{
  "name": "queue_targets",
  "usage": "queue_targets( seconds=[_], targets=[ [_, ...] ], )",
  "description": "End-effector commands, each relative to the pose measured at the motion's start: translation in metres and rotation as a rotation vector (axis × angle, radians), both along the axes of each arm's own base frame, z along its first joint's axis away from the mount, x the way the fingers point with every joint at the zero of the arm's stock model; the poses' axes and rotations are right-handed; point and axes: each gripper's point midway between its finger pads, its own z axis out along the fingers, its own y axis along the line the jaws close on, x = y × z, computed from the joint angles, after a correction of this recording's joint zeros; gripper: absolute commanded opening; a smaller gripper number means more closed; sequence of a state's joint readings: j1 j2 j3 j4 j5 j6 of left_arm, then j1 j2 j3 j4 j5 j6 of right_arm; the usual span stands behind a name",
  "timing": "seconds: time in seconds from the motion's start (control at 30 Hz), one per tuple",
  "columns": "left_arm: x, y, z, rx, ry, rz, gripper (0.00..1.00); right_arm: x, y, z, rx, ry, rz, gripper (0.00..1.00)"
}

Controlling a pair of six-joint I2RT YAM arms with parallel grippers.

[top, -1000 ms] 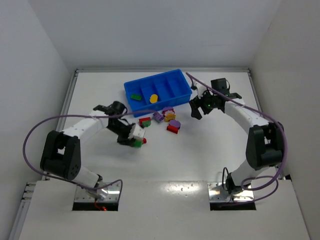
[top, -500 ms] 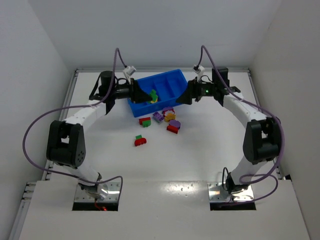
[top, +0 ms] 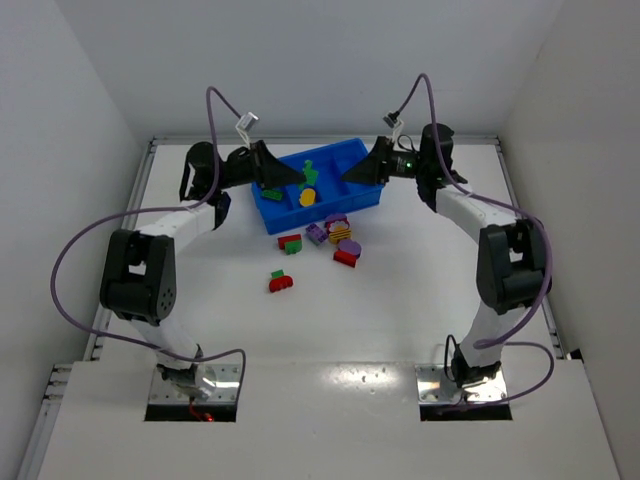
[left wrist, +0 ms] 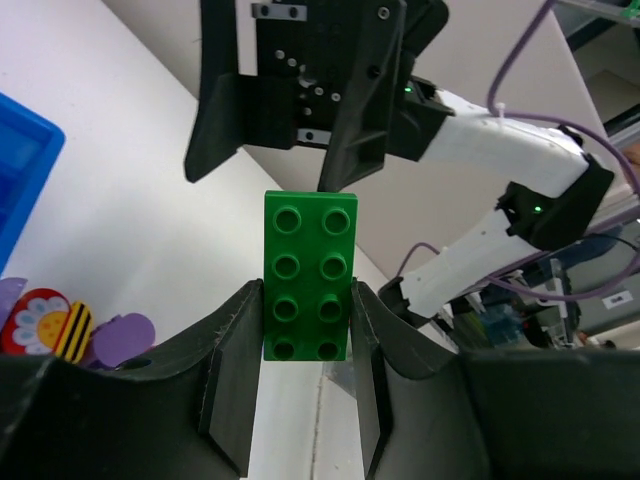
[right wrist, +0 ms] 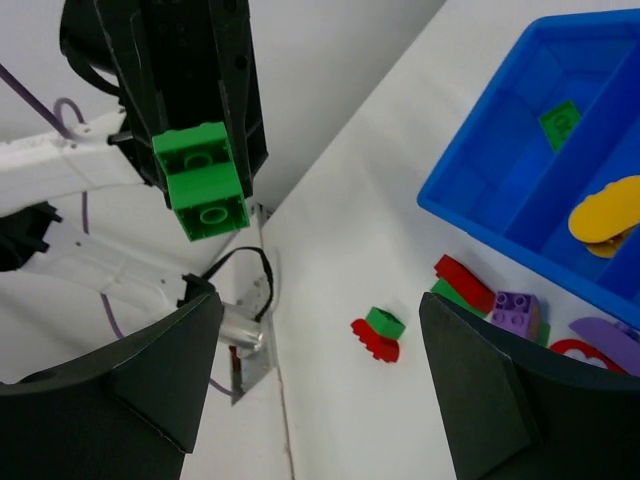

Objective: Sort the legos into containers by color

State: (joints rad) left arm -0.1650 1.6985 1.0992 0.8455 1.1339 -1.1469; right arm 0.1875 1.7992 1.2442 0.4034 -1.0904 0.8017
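**Top external.** You have a plain white table (top: 420, 290) boxed in by white walls (top: 300, 60). The bright blue rectangular plastic tray (top: 362, 199) sits at the far middle. Above it, the left gripper (top: 290, 178) faces the right gripper (top: 352, 172). Loose red, green and purple bricks (top: 325, 235) lie just in front of the tray.

**Left wrist.** The left gripper (left wrist: 305, 310) is clamped on a green two-by-four studded plastic brick (left wrist: 310, 275). The brick's studs face the camera and its long axis runs along the fingers (left wrist: 235, 340), pointing at the right gripper (left wrist: 300, 90). A flower-and-stripe printed piece (left wrist: 40, 318) lies low left.

**Right wrist.** The right gripper (right wrist: 320, 300) stands spread wide with nothing between its jaws. The green brick (right wrist: 200, 180) hangs opposite. One tray (right wrist: 470, 210) compartment holds a green brick (right wrist: 560, 120); the next holds a yellow piece (right wrist: 605, 215).
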Motion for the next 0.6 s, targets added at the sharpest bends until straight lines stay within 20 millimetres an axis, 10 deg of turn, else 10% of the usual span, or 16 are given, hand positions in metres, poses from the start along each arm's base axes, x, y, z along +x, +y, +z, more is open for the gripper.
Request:
queue_targets(
  seconds=[0.0, 0.57],
  targets=[
    [-0.007, 0.002, 0.016, -0.03, -0.048, -0.035, 0.16, 0.0, 0.013, 0.031, 0.067, -0.063, 0.052, 0.81],
    [0.01, -0.001, -0.001, -0.026, -0.04, -0.055, 0.16, -0.021, 0.047, 0.048, 0.104, -0.109, 0.165, 0.79]
  ],
)
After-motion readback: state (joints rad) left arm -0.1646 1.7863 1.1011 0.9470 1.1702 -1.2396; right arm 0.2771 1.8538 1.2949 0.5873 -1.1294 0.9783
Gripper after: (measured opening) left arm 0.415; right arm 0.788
